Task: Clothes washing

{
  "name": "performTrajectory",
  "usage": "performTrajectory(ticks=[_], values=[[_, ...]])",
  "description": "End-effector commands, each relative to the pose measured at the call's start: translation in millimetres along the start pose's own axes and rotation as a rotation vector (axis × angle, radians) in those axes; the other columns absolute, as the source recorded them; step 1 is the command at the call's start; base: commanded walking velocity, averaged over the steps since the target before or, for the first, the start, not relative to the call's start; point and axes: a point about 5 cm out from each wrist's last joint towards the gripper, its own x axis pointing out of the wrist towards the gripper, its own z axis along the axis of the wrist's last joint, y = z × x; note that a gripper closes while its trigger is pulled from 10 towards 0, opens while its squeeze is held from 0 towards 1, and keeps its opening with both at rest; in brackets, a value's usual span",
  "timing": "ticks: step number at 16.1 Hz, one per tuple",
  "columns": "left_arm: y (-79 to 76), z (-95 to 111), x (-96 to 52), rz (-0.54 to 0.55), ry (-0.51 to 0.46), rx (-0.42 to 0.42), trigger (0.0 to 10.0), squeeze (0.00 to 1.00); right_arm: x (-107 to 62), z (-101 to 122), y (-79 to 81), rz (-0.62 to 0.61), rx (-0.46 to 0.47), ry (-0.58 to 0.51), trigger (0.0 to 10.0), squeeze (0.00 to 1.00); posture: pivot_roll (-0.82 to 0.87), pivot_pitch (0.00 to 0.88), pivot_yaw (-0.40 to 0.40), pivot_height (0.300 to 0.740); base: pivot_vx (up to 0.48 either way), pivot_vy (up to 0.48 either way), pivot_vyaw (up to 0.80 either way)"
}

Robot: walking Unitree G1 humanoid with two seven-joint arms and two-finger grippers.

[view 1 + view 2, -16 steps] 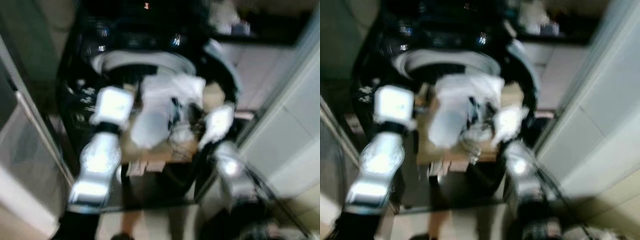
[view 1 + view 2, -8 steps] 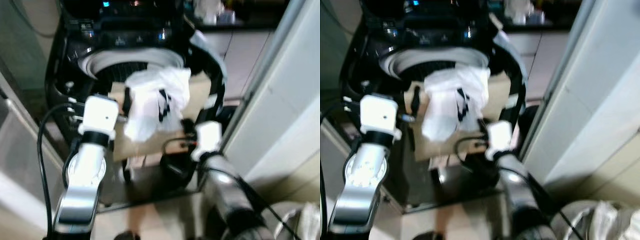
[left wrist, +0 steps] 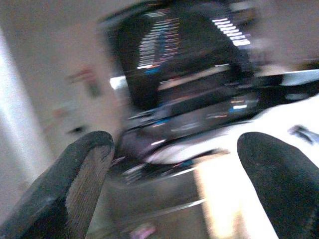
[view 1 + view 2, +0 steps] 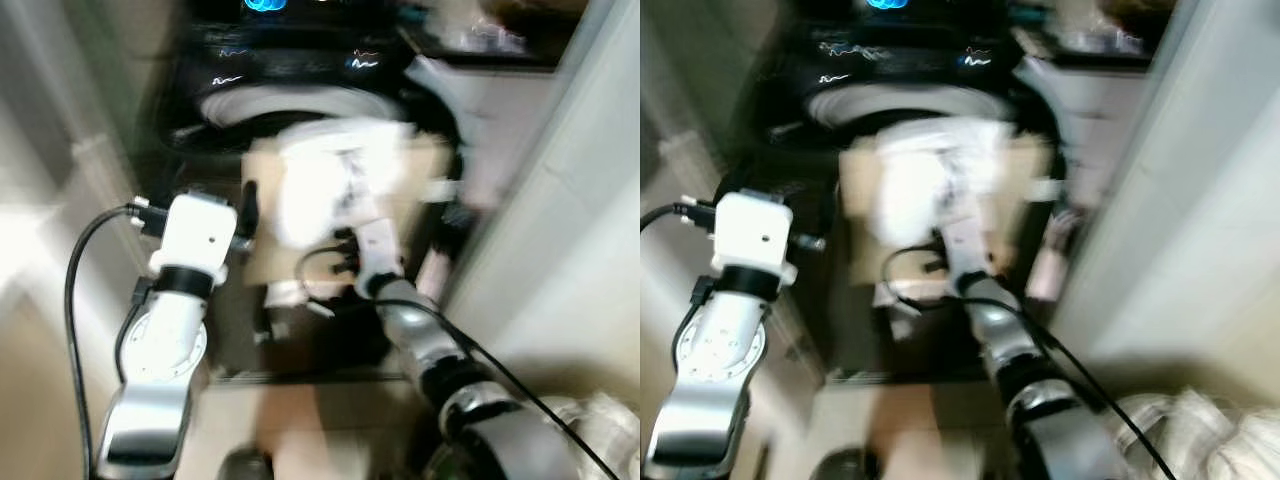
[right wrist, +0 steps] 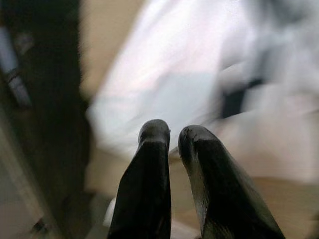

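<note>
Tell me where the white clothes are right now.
The white clothes sit piled on a tan cardboard box straight ahead in the eye views, just in front of the black washing machine, with the right gripper closest to them.

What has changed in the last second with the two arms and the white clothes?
The right pincer has come down toward the white clothes and now points at them, fingers nearly shut. The left pincer stays open beside the cardboard box. The clothes still lie on the box before the washing machine.

Pretty blurry, but here's the count: one black top-load washing machine (image 4: 300, 90), one cardboard box (image 4: 265, 255), one heap of white clothes (image 4: 325, 185) on it, two silver robot arms, and one white bundle (image 4: 1215, 440) on the floor.
</note>
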Motion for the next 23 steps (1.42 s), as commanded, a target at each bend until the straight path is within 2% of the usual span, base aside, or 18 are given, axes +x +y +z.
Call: performTrajectory(ticks=[1, 2, 4, 6, 8, 9, 11, 13, 15, 17, 19, 20, 22, 23], values=[[-3.4, -3, -3.5, -0.008, 0.028, -0.007, 10.0, 0.0, 7.3, 7, 8.9, 0.024, -0.024, -0.002, 10.0, 0.0, 0.17, 0.09, -0.018, 0.74, 0.0, 0.0, 0.0], [-6.2, -4, -4.0, -0.014, 0.036, -0.001, 10.0, 0.0, 11.6, 16, 9.5, 0.026, -0.042, -0.026, 10.0, 0.0, 0.17, 0.087, -0.038, 0.74, 0.0, 0.0, 0.0], [-0.3, -20, -8.2, 0.007, 0.09, 0.012, 10.0, 0.0, 12.4, 42, -12.5, -0.082, -0.028, -0.18, 10.0, 0.0, 0.15, 0.041, -0.076, 0.74, 0.0, 0.0, 0.0], [5.9, -36, -12.2, 0.026, 0.159, -0.013, 10.0, 0.0, 3.8, 49, -24.2, -0.115, -0.048, -0.268, 10.0, 0.0, 0.11, 0.0, -0.092, 0.74, 0.0, 0.0, 0.0], [3.6, -41, -7.1, 0.024, 0.162, -0.007, 10.0, 0.0, -10.4, 44, -34.3, -0.145, -0.079, -0.301, 10.0, 0.0, 0.08, 0.0, -0.09, 0.74, 0.0, 0.0, 0.0], [-0.8, -38, 0.0, 0.023, 0.139, -0.013, 10.0, 0.0, -20.3, 46, -41.9, -0.198, -0.096, -0.355, 10.0, 0.0, 0.06, 0.0, -0.084, 0.74, 0.0, 0.0, 0.0], [-7.4, -27, 9.0, -0.011, 0.061, -0.025, 10.0, 0.0, -44.6, 78, -52.8, -0.278, -0.166, -0.571, 10.0, 0.0, 0.04, 0.0, -0.061, 0.74, 0.0, 0.0, 0.0], [-8.7, -24, 13.9, -0.029, 0.031, -0.03, 10.0, 0.0, -54.6, 79, -64.0, -0.339, -0.158, -0.564, 10.0, 0.0, 0.02, 0.0, -0.05, 0.74, 0.0, 0.0, 0.0], [-12.8, -26, 21.9, -0.042, 0.029, -0.07, 10.0, 0.0, -64.3, 65, -76.4, -0.405, -0.149, -0.502, 10.0, 0.0, 0.0, 0.0, -0.041, 0.74, 0.167, 0.0, 0.0], [-9.5, -23, 28.0, 0.011, 0.001, -0.096, 10.0, 0.0, -67.8, 69, -75.1, -0.416, -0.162, -0.516, 10.0, 0.0, -0.02, 0.0, -0.04, 0.74, 0.45, 0.0, 0.0], [-3.8, -8, 34.5, 0.069, -0.094, -0.085, 10.0, 0.0, -68.5, 85, -73.7, -0.41, -0.223, -0.583, 10.0, 0.0, -0.02, 0.0, -0.043, 0.74, 0.448, 0.0, 0.0], [-1.7, -3, 36.5, 0.082, -0.123, -0.079, 10.0, 0.0, -67.4, 94, -73.3, -0.401, -0.245, -0.621, 10.0, 0.0, -0.02, 0.0, -0.043, 0.74, 0.446, 0.0, 0.0], [1.2, 11, 44.7, 0.091, -0.202, -0.074, 10.0, 0.0, -62.9, 128, -72.3, -0.379, -0.297, -0.742, 10.0, 0.0, -0.01, 0.0, -0.045, 0.74, 0.444, 0.0, 0.0], [1.3, 12, 47.4, 0.088, -0.205, -0.078, 10.0, 0.0, -60.9, 136, -72.3, -0.378, -0.297, -0.764, 10.0, 0.0, -0.01, 0.0, -0.045, 0.74, 0.446, 0.0, 0.0]])
